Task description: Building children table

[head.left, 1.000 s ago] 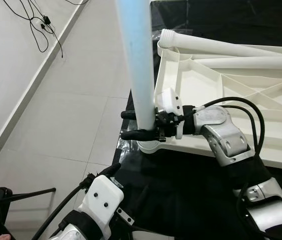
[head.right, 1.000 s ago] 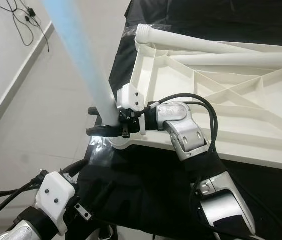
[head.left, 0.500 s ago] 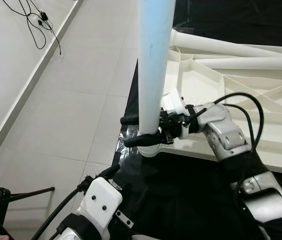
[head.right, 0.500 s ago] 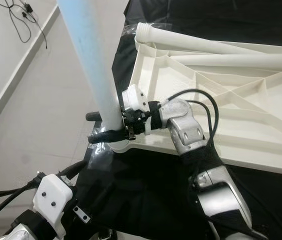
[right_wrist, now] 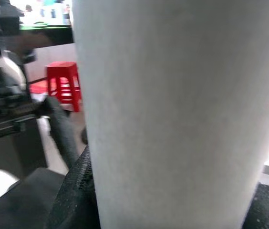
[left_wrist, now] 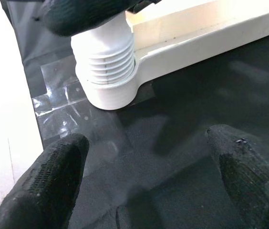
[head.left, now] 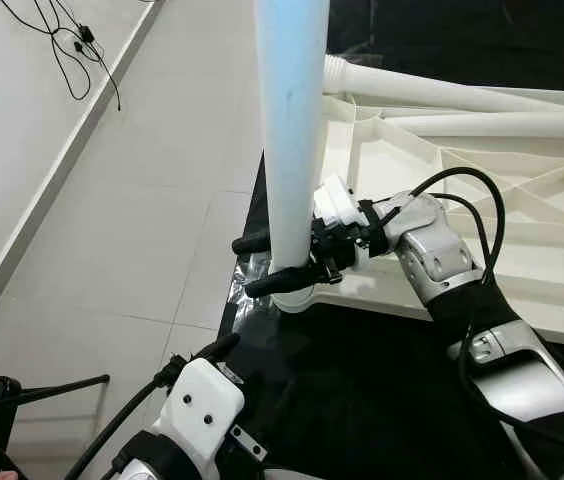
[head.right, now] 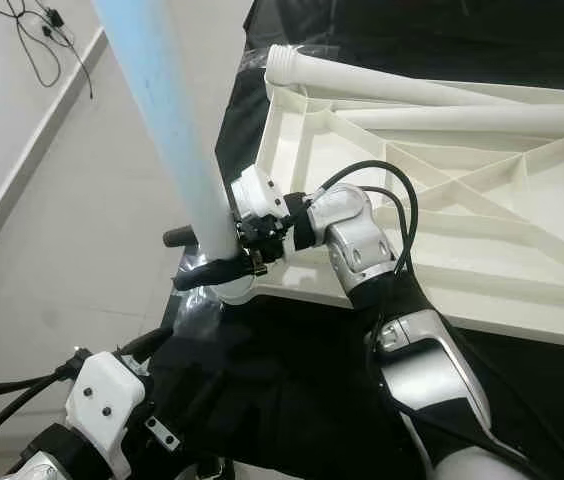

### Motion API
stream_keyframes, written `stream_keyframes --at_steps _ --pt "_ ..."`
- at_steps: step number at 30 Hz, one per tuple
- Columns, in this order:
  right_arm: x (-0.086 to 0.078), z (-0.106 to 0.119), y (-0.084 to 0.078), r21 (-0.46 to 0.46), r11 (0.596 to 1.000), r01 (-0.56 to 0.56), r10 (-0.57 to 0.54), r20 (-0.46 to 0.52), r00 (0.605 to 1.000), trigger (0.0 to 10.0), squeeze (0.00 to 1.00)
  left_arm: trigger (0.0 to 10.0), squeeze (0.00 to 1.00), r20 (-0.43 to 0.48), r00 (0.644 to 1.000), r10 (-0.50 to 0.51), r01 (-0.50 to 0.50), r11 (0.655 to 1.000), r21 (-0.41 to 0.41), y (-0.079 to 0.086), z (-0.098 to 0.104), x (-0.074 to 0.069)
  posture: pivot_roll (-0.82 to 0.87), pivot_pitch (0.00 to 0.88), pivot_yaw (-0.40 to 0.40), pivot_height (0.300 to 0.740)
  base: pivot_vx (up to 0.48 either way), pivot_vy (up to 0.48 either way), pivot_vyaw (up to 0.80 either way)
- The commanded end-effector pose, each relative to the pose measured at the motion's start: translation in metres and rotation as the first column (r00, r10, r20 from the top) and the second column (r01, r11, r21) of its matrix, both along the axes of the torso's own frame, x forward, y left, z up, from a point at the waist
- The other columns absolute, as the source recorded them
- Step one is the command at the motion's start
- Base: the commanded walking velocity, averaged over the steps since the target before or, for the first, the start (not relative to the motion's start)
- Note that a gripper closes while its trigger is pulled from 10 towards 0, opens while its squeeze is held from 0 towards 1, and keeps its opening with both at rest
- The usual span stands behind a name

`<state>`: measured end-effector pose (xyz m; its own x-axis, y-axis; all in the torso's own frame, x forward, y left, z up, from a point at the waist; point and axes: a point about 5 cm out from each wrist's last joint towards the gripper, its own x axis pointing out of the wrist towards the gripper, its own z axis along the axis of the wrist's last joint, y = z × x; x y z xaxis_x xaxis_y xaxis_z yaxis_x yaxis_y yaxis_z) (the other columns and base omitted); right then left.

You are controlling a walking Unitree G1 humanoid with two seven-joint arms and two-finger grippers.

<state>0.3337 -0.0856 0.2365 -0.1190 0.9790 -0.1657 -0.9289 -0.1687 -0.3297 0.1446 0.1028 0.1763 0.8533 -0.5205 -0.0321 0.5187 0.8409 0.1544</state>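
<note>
Where my right gripper (head.left: 274, 262) closes round the pale blue table leg (head.left: 292, 130), its two black fingers clamp either side of the tube, just above the threaded end. That leg stands nearly upright at the near-left corner of the upturned white tabletop (head.left: 482, 200), its thread (left_wrist: 107, 61) seated in the corner socket (left_wrist: 113, 93); its upper end runs out of the head views, so I cannot tell how long it is. From my right wrist the leg is one blurred white column, with a red stool (right_wrist: 64, 83) dim behind it.

My left gripper (left_wrist: 149, 181) hangs low and near, fingers spread wide apart and holding nothing, facing the socket from just beside it. Two more white legs (head.left: 462, 100) lie across the far side of the tabletop, their far ends cut off at the right. Under everything is a black sheet (head.left: 362, 390) with crinkled clear plastic (left_wrist: 63, 119) at the corner, on a work table above a pale tiled floor (head.left: 132, 220). Black cables (head.left: 62, 50) trail by the far-left wall.
</note>
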Motion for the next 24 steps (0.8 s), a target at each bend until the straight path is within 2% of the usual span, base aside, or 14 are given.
stream_keyframes --at_steps 1,3,5,6,7,8,9,10,12,13,14,18,21,24 --pt "0.003 -0.058 -0.021 -0.155 0.974 0.167 -0.189 -0.145 0.971 10.0 0.00 10.0 0.00 -0.012 1.000 -0.003 0.004 1.000 0.022 0.000 -0.001 -0.003 0.09 0.387 0.097 0.740 0.000 0.000 0.00" --pt "0.002 -0.066 -0.024 -0.167 0.950 0.264 -0.290 -0.153 0.945 10.0 0.00 10.0 0.00 -0.010 1.000 -0.002 0.003 1.000 0.021 0.000 -0.002 -0.002 0.07 0.382 0.084 0.740 0.000 0.000 0.00" --pt "-0.011 -0.081 -0.024 -0.127 0.861 0.492 -0.508 -0.159 0.847 10.0 0.00 10.0 0.00 -0.003 1.000 0.000 0.000 1.000 0.022 0.000 -0.003 0.001 0.05 0.373 0.068 0.740 0.000 0.000 0.00" --pt "-0.011 -0.081 -0.024 -0.127 0.861 0.492 -0.508 -0.159 0.847 10.0 0.00 10.0 0.00 -0.003 1.000 0.000 0.000 1.000 0.022 0.000 -0.003 0.001 0.05 0.373 0.068 0.740 0.000 0.000 0.00" --pt "-0.023 -0.084 -0.024 -0.078 0.761 0.644 -0.646 -0.191 0.739 10.0 0.00 10.0 0.00 0.002 1.000 0.001 -0.001 1.000 0.022 0.000 -0.004 0.003 0.04 0.368 0.066 0.740 0.000 0.000 0.00" --pt "-0.023 -0.084 -0.024 -0.078 0.761 0.644 -0.646 -0.191 0.739 10.0 0.00 10.0 0.00 0.002 1.000 0.001 -0.001 1.000 0.022 0.000 -0.004 0.003 0.04 0.368 0.066 0.740 0.000 0.000 0.00" --pt "-0.029 -0.084 -0.030 -0.045 0.615 0.787 -0.777 -0.205 0.595 10.0 0.00 10.0 0.00 0.006 1.000 0.001 -0.001 1.000 0.024 0.000 -0.005 0.005 0.03 0.362 0.072 0.740 0.000 0.000 0.00" --pt "-0.029 -0.084 -0.030 -0.045 0.615 0.787 -0.777 -0.205 0.595 10.0 0.00 10.0 0.00 0.006 1.000 0.001 -0.001 1.000 0.024 0.000 -0.005 0.005 0.03 0.362 0.072 0.740 0.000 0.000 0.00" --pt "-0.037 -0.082 -0.043 -0.020 0.378 0.926 -0.905 -0.220 0.365 10.0 0.00 10.0 0.00 0.016 1.000 -0.007 0.007 0.999 0.031 0.000 -0.006 0.010 0.02 0.345 0.076 0.740 0.000 0.000 0.00" --pt "-0.037 -0.082 -0.043 -0.020 0.378 0.926 -0.905 -0.220 0.365 10.0 0.00 10.0 0.00 0.016 1.000 -0.007 0.007 0.999 0.031 0.000 -0.006 0.010 0.02 0.345 0.076 0.740 0.000 0.000 0.00" --pt "-0.040 -0.079 -0.044 0.000 0.294 0.956 -0.929 -0.235 0.286 10.0 0.00 10.0 0.00 0.024 1.000 -0.013 0.012 0.999 0.040 0.001 -0.007 0.013 0.01 0.330 0.078 0.740 0.000 0.000 0.00" --pt "-0.042 -0.078 -0.044 0.011 0.249 0.969 -0.937 -0.249 0.243 10.0 0.00 10.0 0.00 0.028 0.999 -0.016 0.015 0.999 0.046 0.001 -0.008 0.015 0.01 0.326 0.077 0.740 0.000 0.000 0.00" --pt "-0.048 -0.077 -0.033 0.064 0.145 0.987 -0.939 -0.305 0.158 10.0 0.00 10.0 0.00 0.061 0.998 0.003 -0.008 0.997 0.072 0.006 -0.009 0.027 0.01 0.277 0.068 0.740 0.000 0.000 0.00" --pt "-0.046 -0.077 -0.032 0.082 0.124 0.989 -0.936 -0.321 0.144 10.0 0.00 10.0 0.00 0.073 0.997 0.014 -0.020 0.997 0.079 0.009 -0.008 0.030 0.01 0.267 0.066 0.740 0.000 0.000 0.00"
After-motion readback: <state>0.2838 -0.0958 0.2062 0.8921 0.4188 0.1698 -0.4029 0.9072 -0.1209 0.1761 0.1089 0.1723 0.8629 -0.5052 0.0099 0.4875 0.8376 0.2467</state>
